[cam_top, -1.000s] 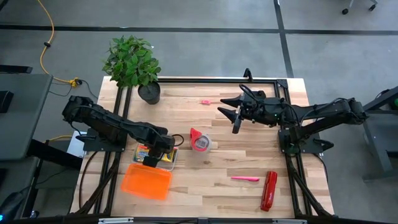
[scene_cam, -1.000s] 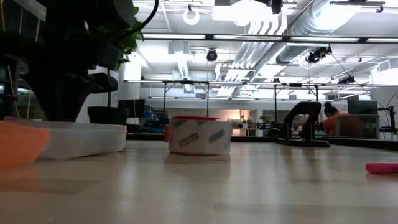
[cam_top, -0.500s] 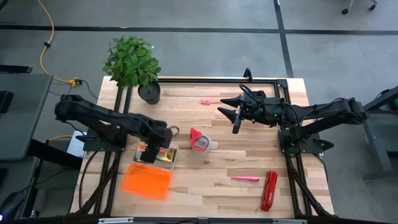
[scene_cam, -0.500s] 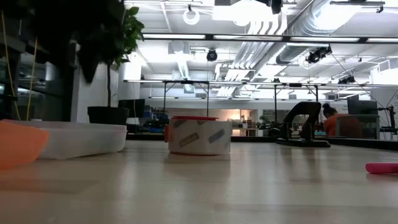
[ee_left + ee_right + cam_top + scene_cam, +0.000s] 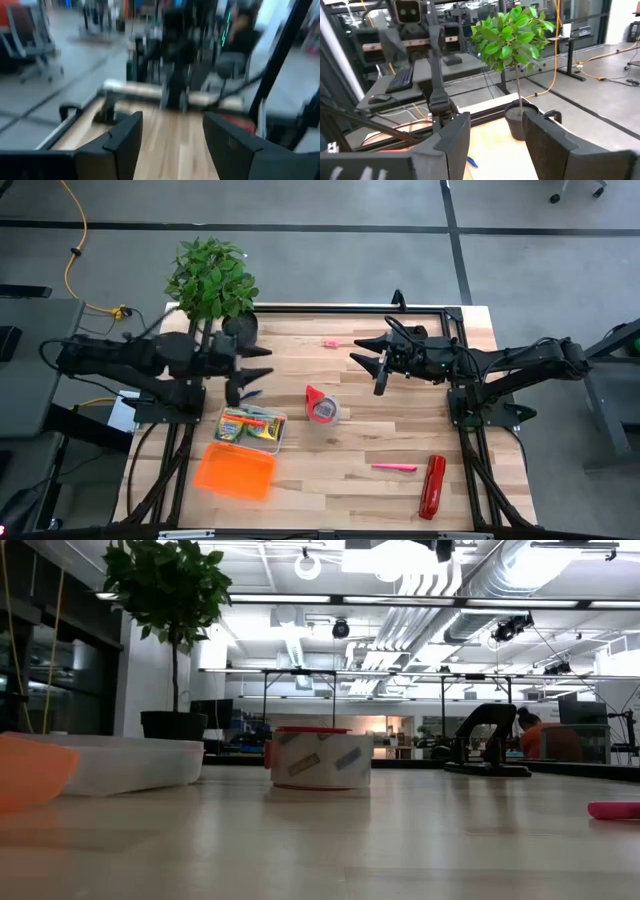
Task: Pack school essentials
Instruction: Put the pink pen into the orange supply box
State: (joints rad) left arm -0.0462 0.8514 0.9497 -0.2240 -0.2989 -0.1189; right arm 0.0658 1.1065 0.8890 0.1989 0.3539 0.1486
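Observation:
A clear box (image 5: pixel 252 427) on the left of the table holds yellow-green crayon boxes (image 5: pixel 250 423) and coloured markers. An orange lid (image 5: pixel 236 471) lies just nearer than it. A blue pen (image 5: pixel 250 394) lies flat on the wood beyond the box; it also shows in the right wrist view (image 5: pixel 471 162). A pink marker (image 5: pixel 394 467) lies near the front right, and a tiny pink piece (image 5: pixel 329 343) at the far middle. My left gripper (image 5: pixel 262 364) hovers open and level above the pen. My right gripper (image 5: pixel 355 350) hangs open over the far right, holding nothing.
A red tape roll (image 5: pixel 320 406) stands mid-table. A long red stapler (image 5: pixel 432 486) lies at the front right. A potted plant (image 5: pixel 212 280) stands at the far left corner. The bare wood between the tape roll and the marker is free room.
My left gripper has risen out of the clear box, drawn back toward the table's far left and tipped from pointing down to level. The crayon boxes stay in the box, now uncovered. In the low view the dark arm has left the picture.

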